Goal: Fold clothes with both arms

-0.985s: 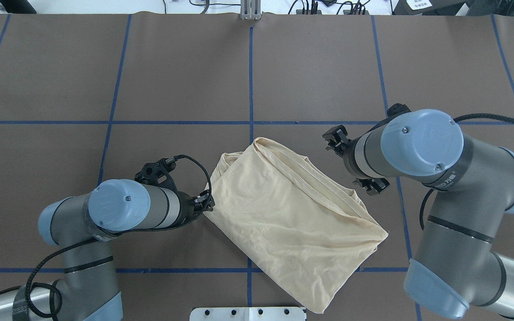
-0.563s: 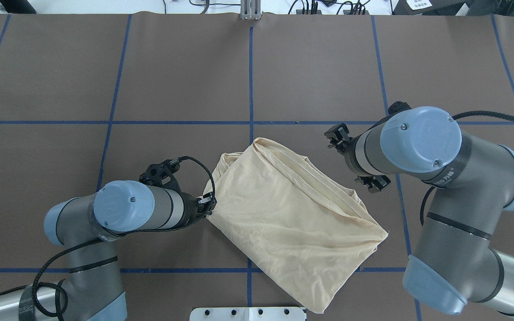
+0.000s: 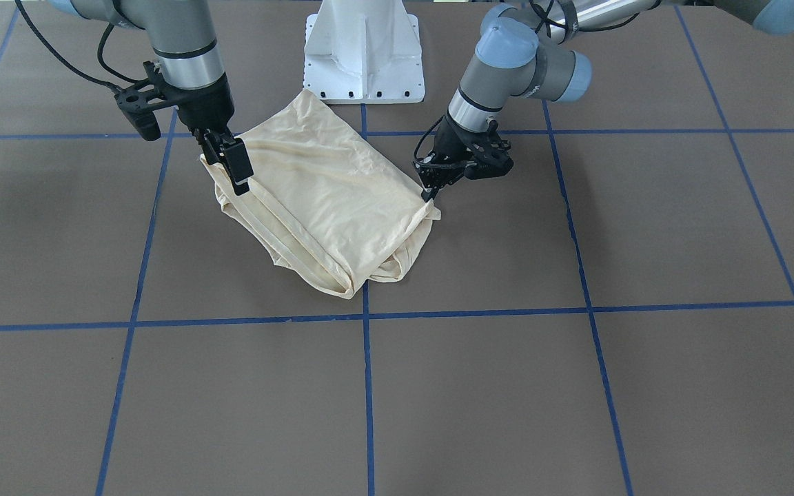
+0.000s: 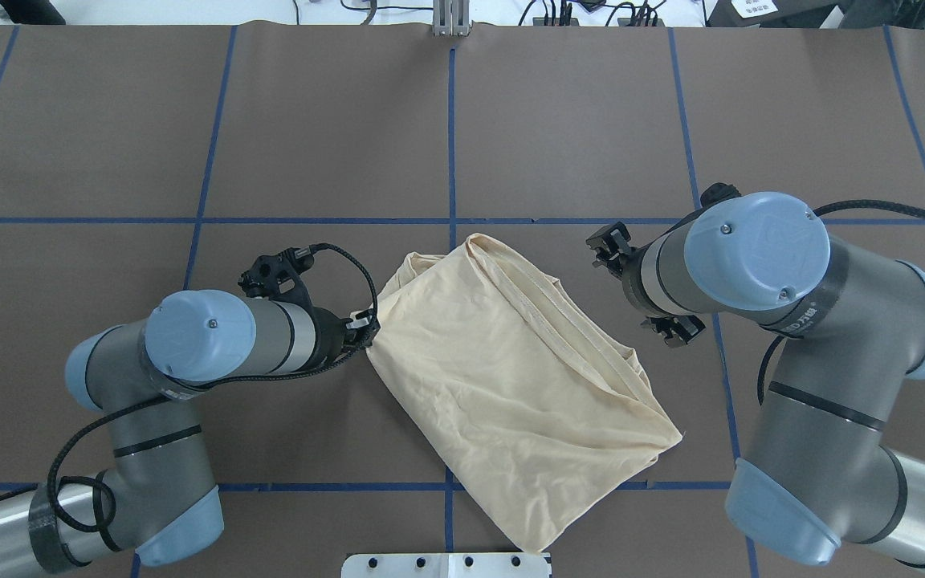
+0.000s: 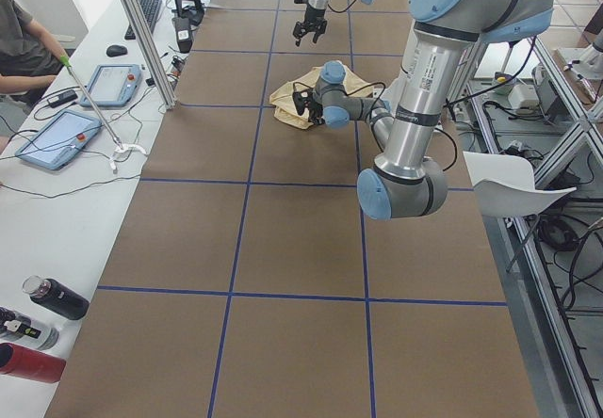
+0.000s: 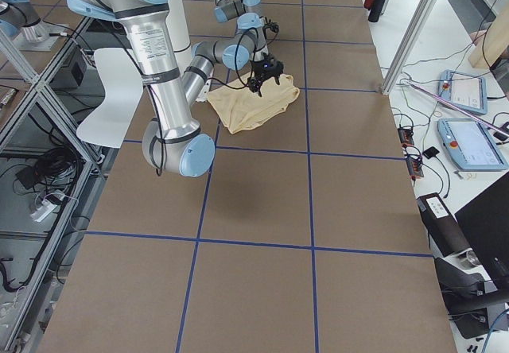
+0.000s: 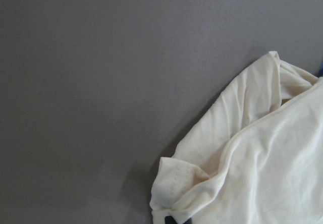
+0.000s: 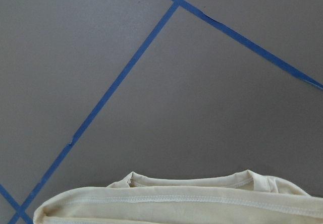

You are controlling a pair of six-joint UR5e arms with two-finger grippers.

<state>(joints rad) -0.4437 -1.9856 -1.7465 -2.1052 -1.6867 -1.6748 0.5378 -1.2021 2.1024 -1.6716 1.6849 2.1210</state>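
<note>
The part-folded shirt [image 4: 511, 377] lies on the tabletop [image 4: 334, 120]. One corner is gripped by the left pincer [image 4: 364, 327]. The right pincer [image 3: 226, 158] is spread, empty, above the opposite edge.

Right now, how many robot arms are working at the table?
2. The left arm comes in on one side, with the left gripper pinching the shirt at a corner. The right arm is opposite, with the right gripper open near the far edge. None seems hidden.
</note>
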